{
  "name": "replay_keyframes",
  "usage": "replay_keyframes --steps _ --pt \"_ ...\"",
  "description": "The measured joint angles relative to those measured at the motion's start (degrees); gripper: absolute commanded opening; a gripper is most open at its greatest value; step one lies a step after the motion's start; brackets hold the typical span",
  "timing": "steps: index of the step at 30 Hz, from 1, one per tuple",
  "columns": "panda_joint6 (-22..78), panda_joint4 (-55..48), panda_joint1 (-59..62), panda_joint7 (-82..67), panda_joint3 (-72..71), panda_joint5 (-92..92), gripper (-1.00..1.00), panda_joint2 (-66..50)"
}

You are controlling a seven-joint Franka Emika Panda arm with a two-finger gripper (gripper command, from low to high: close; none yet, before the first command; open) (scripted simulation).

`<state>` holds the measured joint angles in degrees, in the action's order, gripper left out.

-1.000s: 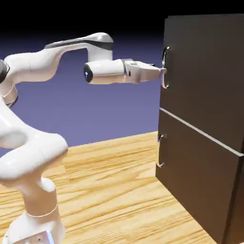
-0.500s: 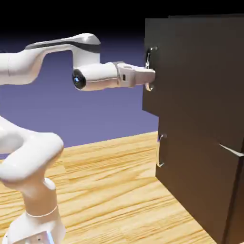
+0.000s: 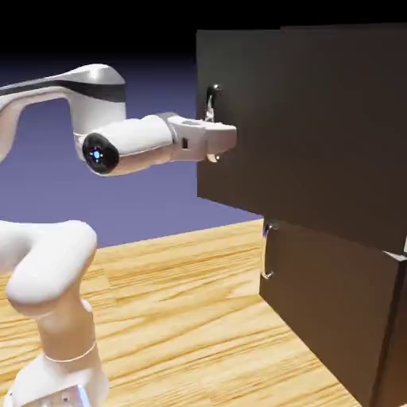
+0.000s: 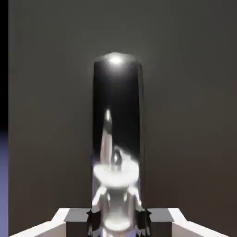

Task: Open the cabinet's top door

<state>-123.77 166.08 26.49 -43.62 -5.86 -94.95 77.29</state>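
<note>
Hand view: gripper sitting at the bottom edge, jaws closed tight on the handle, gripping the shiny bar between the two grey fingertips. Handle rising straight up the middle as a dark, mirror-like bar with a bright rounded end, reflecting the fingers. Top door filling the rest as flat dark grey-brown panel; thin strip of blue-violet backdrop showing at the lower left edge.

Exterior view: gripper pointing level toward the right, clamping the handle near the door's left edge; only the handle's upper end and a glint below the hand showing, the rest hidden behind the fingers. Top door standing swung out from the cabinet, leading edge jutting well to the left of the lower door's front. Lower door lying flush and shut, small handle sitting upright at its left edge. White arm bending up from the lower left and reaching across to the door. Cabinet resting on the wooden table, toward the right side.
</note>
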Motion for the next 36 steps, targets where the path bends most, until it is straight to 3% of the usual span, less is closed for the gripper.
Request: replay_keyframes --steps 16,24,36 --pt "26.2 -6.5 -1.2 -1.9 33.2 30.7 -1.00 -6.2" --pt "41.0 -19.0 -10.0 -4.6 49.8 43.1 -1.00 -15.7" --pt "60.5 -42.9 -34.0 -5.9 72.4 53.7 -1.00 -25.0"
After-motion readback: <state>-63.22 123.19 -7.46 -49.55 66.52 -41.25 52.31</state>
